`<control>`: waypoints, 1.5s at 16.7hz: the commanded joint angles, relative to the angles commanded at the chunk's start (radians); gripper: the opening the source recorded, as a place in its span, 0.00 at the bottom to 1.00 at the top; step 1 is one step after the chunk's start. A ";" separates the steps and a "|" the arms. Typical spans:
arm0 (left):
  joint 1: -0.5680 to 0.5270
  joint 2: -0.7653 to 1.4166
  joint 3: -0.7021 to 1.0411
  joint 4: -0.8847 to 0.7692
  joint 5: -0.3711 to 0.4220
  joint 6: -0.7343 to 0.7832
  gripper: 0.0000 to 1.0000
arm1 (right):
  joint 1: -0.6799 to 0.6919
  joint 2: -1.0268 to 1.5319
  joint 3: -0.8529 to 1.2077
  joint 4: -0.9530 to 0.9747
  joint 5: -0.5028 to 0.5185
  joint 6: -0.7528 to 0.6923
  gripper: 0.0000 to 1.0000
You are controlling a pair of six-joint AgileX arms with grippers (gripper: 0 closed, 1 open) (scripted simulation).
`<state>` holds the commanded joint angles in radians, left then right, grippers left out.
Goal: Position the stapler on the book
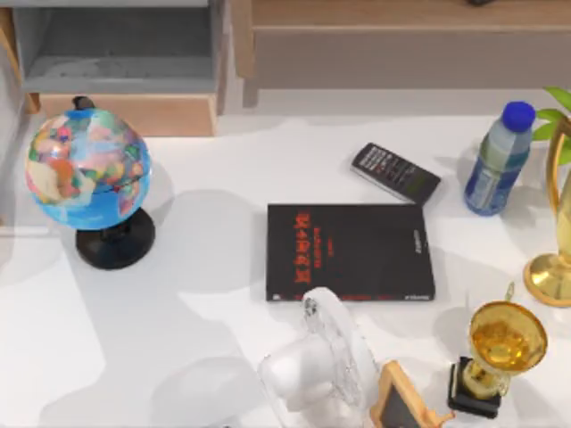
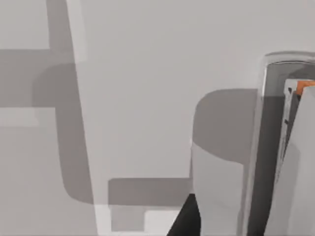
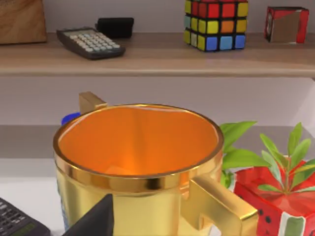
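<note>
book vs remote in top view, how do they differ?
Size: the book covers far more of the table than the remote.
Pose: the book lies square to the table's edges; the remote lies slanted, just behind the book's right rear corner.
Surface: the book has a plain cover with red lettering; the remote has rows of small buttons.
Shared: both are black, flat and rectangular, lying on the white table.

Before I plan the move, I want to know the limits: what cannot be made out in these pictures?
- Top view: the book's red lettering is too small to read; the fan covers part of one long edge.
- Top view: bottom edge cuts the fan, right edge the tall gold trophy.
- Left wrist view: grey shapes, not identifiable.
</note>
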<state>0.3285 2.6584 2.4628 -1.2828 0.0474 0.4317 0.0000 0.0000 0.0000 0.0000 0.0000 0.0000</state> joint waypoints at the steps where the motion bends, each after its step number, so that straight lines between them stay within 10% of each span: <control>1: 0.000 0.000 0.000 0.000 0.000 0.000 0.25 | 0.000 0.000 0.000 0.000 0.000 0.000 1.00; 5: 0.000 0.000 0.000 0.000 0.000 0.000 0.00 | 0.000 0.000 0.000 0.000 0.000 0.000 1.00; 16: 0.009 -0.025 0.004 -0.018 0.001 -0.025 0.00 | 0.000 0.000 0.000 0.000 0.000 0.000 1.00; 25: -0.125 -0.327 0.004 -0.115 -0.036 -0.392 0.00 | 0.000 0.000 0.000 0.000 0.000 0.000 1.00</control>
<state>0.2036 2.3314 2.4670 -1.3977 0.0117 0.0401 0.0000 0.0000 0.0000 0.0000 0.0000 0.0000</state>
